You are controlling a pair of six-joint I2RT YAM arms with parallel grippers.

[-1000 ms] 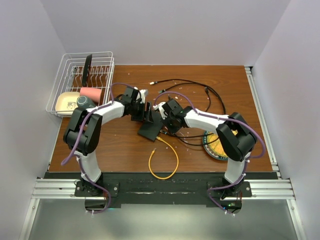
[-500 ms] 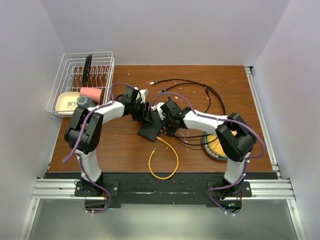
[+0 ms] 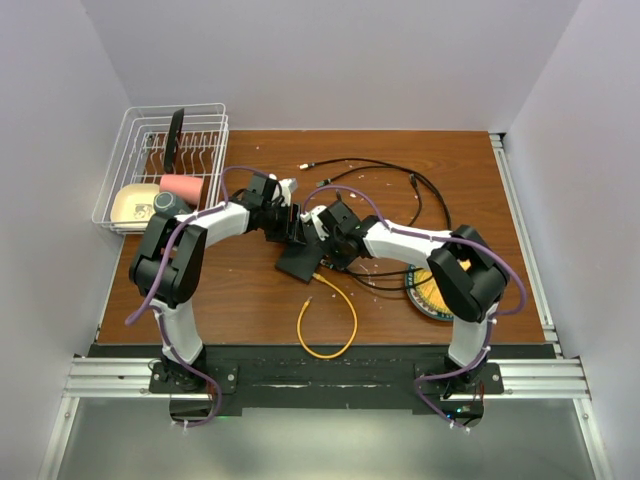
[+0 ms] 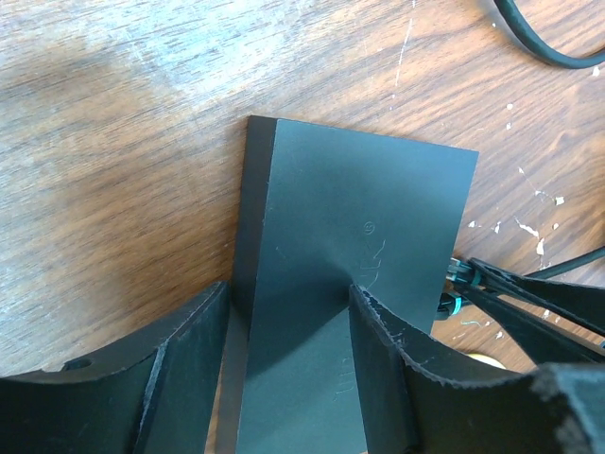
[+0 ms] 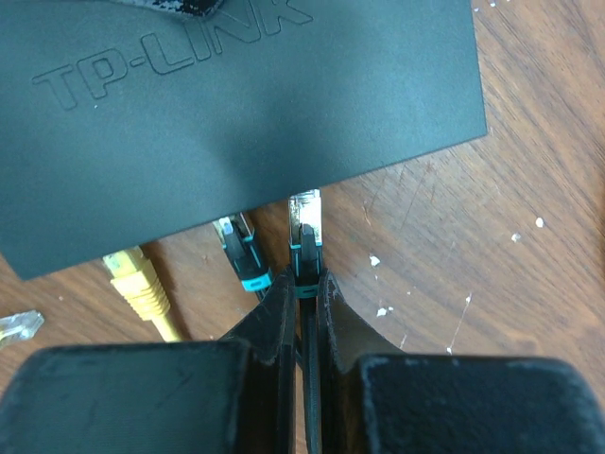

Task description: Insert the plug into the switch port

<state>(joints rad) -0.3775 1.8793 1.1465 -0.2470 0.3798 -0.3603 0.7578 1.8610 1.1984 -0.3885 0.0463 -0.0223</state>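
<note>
The switch is a flat matte-black box lying at the table's middle. In the left wrist view it sits between my left gripper's fingers, which are part open around its near end. My left gripper is at the switch's far-left end. My right gripper is at the switch's right edge, shut on a black plug with a teal band. The plug's metal tip touches the switch's socket edge. The switch's top reads TP-LINK. The sockets are hidden.
A second black-and-teal plug and a yellow plug lie beside the held one. A yellow cable loops near the front. Black cables sprawl at the back right. A round yellow-and-dark plate lies right. A wire rack stands back left.
My right gripper has crept a little left, toward the switch's edge, with the plug in it. The left gripper and switch have barely moved.
</note>
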